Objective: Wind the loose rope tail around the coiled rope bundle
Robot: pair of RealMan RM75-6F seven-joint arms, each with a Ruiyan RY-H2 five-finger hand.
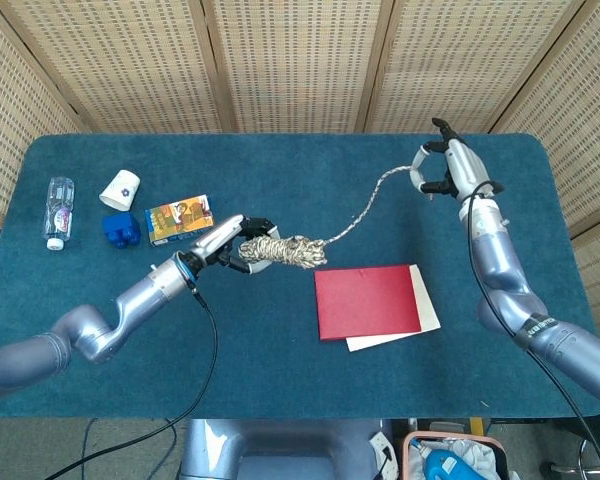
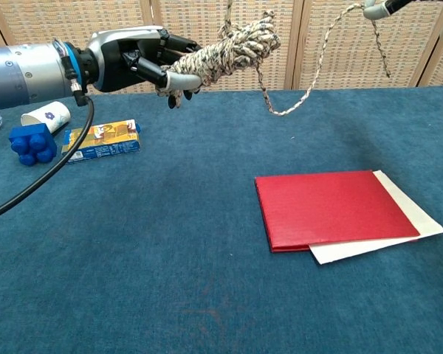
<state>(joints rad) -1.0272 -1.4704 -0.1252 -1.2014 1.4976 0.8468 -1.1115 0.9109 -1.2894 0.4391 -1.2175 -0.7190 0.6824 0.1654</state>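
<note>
My left hand grips one end of the coiled rope bundle, a speckled beige coil held up above the blue table. The loose rope tail runs from the bundle's free end, sags, and rises to my right hand near the table's far right, which pinches its end. In the chest view only a bit of the right hand shows at the top edge.
A red book lies on a white sheet right of centre. At the far left are a small printed box, a blue block, a tipped paper cup and a water bottle.
</note>
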